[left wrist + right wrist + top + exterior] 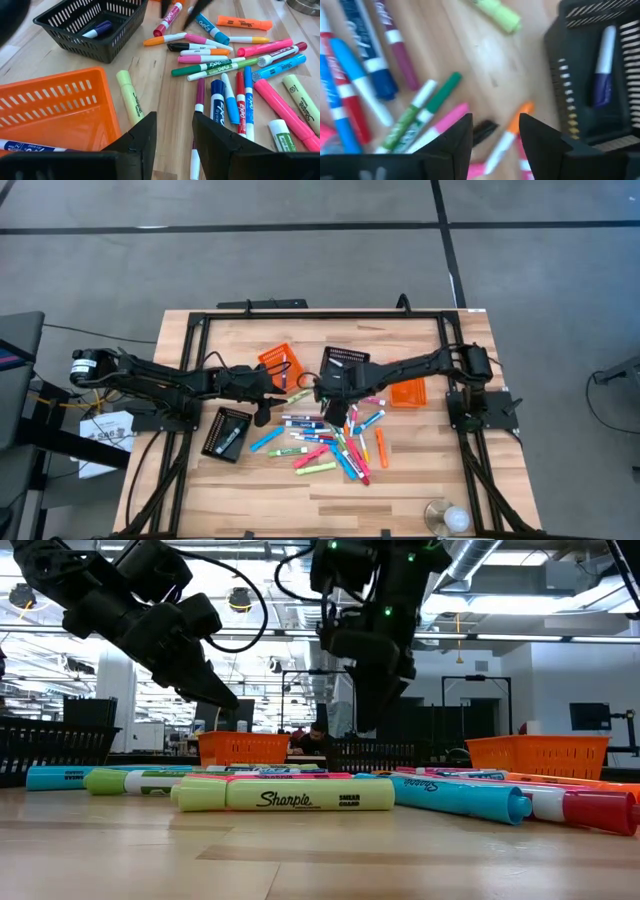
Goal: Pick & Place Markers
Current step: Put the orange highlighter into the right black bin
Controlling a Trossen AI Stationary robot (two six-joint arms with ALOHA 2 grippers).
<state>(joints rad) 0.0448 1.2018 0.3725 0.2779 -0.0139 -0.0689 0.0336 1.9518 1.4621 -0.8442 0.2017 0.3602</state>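
Note:
Several markers in mixed colours lie scattered flat on the wooden table's middle; they also show in the left wrist view. My left gripper is open and empty, low beside an orange basket, with a yellow-green highlighter just ahead of it. My right gripper is open and empty, pointing down above the far end of the pile, over a black marker and an orange-capped one. A purple marker lies in a black basket.
A second orange basket stands right of the pile, and a second black basket lies at the near left. A blue-and-white marker lies in the left orange basket. A round metal object sits at the near right edge.

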